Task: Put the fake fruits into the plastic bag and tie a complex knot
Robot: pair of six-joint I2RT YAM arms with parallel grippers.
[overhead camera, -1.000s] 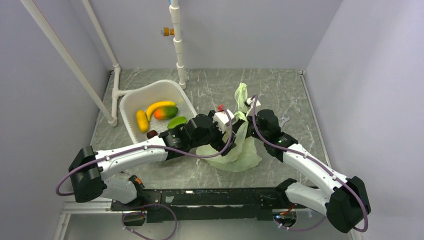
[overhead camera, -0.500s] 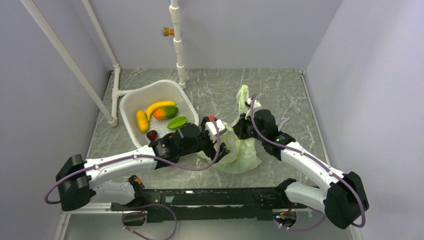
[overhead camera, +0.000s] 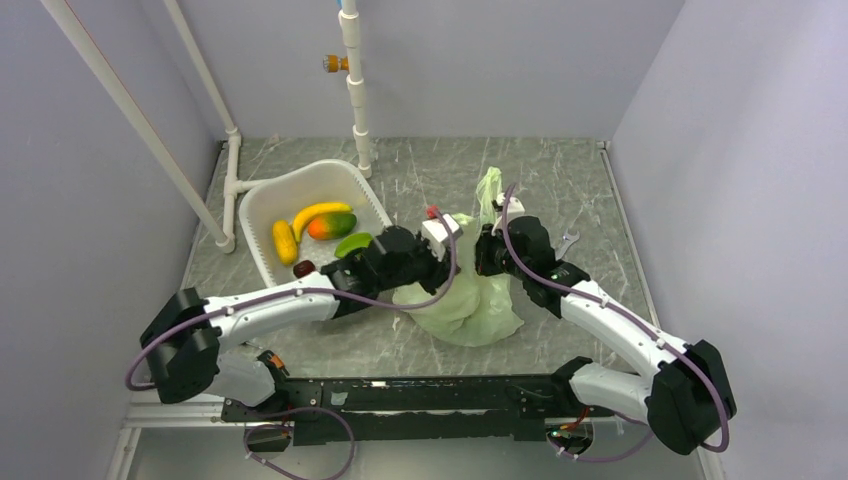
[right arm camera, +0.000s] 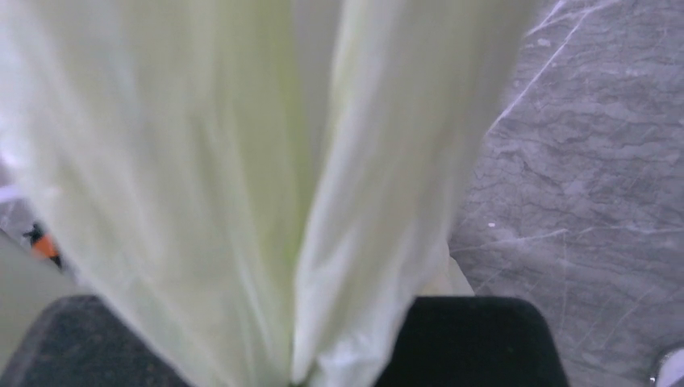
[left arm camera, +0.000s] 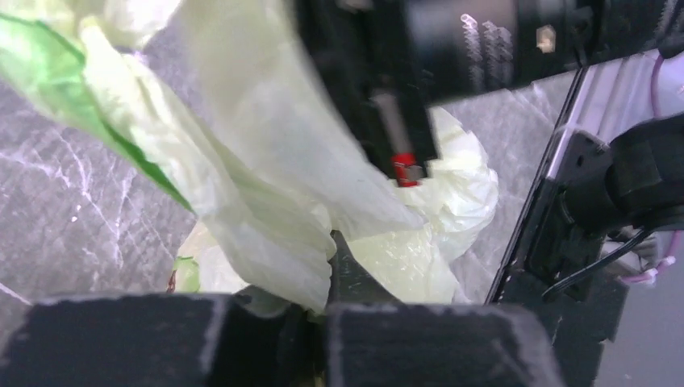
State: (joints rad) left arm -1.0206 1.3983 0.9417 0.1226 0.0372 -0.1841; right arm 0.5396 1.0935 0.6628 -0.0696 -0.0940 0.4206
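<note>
Grippers on both arms were seen closed on the plastic bag, which lay pale green and crinkled at the centre of the overhead frame. Its long axis ran from a raised handle loop at upper centre down to a spread body at lower centre. The left gripper was clamped on film at the bag's left edge and the right gripper on film at its right edge. In each wrist view, plastic was shown pinched between nearly touching fingers. The fake fruits were gathered in the white basin at upper left, well apart from the bag and to the left of both grippers, so the left arm was the nearer one. Whether any fruit lay inside the bag could not be told. Compared with half a second earlier, the left gripper had barely moved. The fruits in the basin were unmoved.
</note>
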